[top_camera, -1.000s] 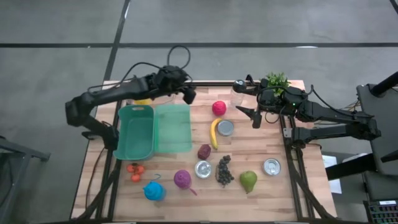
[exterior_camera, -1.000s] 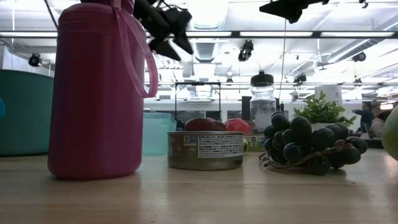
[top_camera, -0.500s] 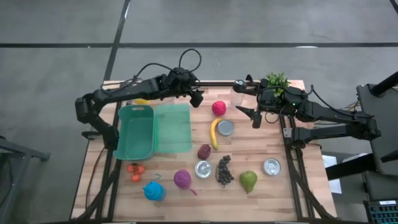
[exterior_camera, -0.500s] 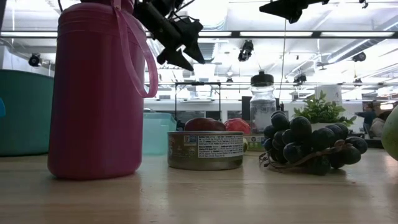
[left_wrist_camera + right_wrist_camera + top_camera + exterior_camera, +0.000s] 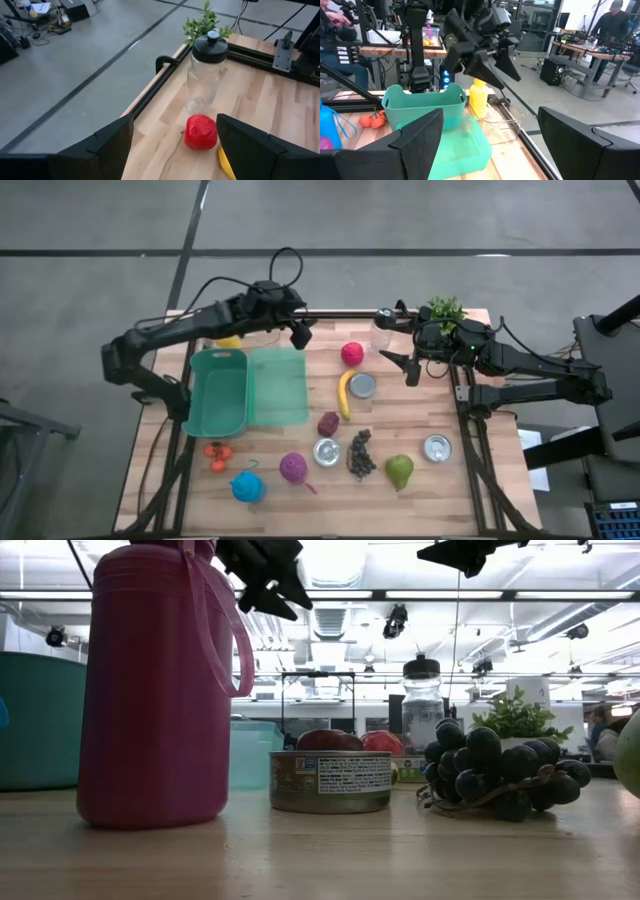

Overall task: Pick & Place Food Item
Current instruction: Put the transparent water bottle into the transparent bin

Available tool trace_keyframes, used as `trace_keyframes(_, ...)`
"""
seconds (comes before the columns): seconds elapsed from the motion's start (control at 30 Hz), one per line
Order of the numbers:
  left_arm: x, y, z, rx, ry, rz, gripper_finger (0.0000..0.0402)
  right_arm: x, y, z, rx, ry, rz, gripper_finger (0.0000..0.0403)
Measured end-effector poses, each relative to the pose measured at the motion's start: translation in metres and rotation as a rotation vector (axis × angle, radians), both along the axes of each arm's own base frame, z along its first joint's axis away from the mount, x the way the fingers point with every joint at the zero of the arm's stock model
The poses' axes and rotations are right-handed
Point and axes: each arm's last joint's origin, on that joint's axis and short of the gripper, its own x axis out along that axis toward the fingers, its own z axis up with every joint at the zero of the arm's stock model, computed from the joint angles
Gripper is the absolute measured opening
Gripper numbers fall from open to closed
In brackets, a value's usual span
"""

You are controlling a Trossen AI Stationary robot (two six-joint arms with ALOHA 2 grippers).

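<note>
1. Left gripper (image 5: 297, 332): raised above the far edge of the table (image 5: 420, 420), by the far end of the pale green container (image 5: 278, 385); fingers spread, holding nothing
2. Right gripper (image 5: 398, 366): raised just right of the open can (image 5: 362, 385); fingers spread, empty
3. Red fruit (image 5: 352, 353): on the table between both grippers, beside the clear bottle (image 5: 382, 330)
4. Banana (image 5: 344, 395): touching the can's left side

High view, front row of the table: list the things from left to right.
Tomatoes → blue bottle → pink bottle → can → grapes → pear → second can.
</note>
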Motion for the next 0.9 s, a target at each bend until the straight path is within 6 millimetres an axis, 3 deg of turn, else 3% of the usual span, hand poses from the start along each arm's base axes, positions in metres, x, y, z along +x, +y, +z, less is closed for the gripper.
trace_keyframes(0.9, -0.0045, -0.0019, 0.0021, 0.0, 0.015, -0.003, 0.0291, 0.0, 0.0001, 0.0, 0.0, 0.0, 0.0, 0.0323)
